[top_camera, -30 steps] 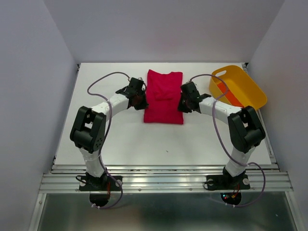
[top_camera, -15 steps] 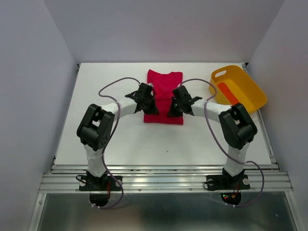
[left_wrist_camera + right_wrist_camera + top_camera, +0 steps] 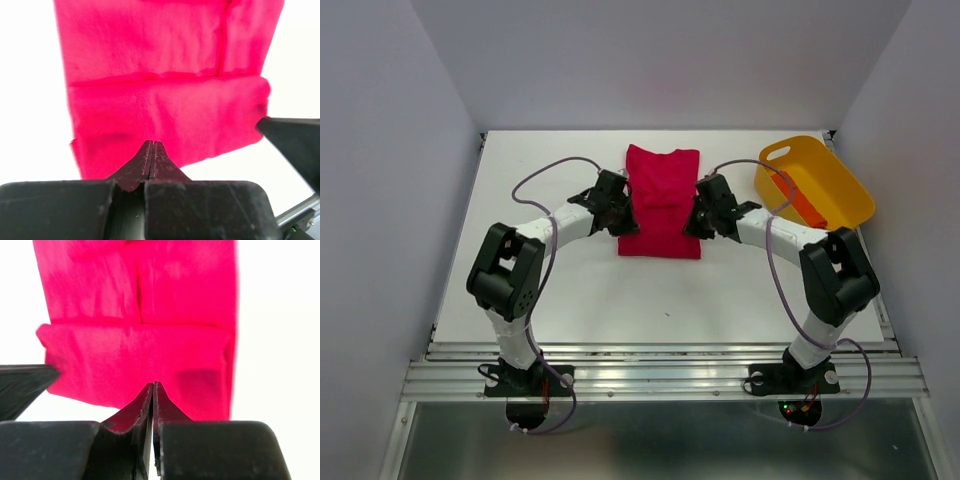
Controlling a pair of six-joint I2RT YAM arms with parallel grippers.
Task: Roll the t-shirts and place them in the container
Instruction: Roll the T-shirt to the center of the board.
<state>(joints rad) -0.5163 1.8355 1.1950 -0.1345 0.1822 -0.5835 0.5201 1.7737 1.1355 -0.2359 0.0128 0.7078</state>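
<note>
A crimson t-shirt (image 3: 661, 200) lies flat in a narrow folded strip at the middle back of the table, its near end turned over into a thicker band (image 3: 165, 120). My left gripper (image 3: 621, 211) is at the shirt's left edge and my right gripper (image 3: 698, 215) at its right edge. In the wrist views both the left gripper (image 3: 151, 143) and the right gripper (image 3: 153, 385) are shut with nothing between the fingers, their tips over the near band (image 3: 140, 360). An orange-red t-shirt roll (image 3: 798, 198) lies inside the yellow tub.
The yellow plastic tub (image 3: 832, 172) with handles stands tilted at the back right, close to my right arm. White table (image 3: 570, 290) spreads in front of the shirt. Grey walls close in the left, right and back sides.
Half a second ago both grippers were further in over the shirt's near half; they have now drawn apart to its left and right edges. The shirt has not visibly moved.
</note>
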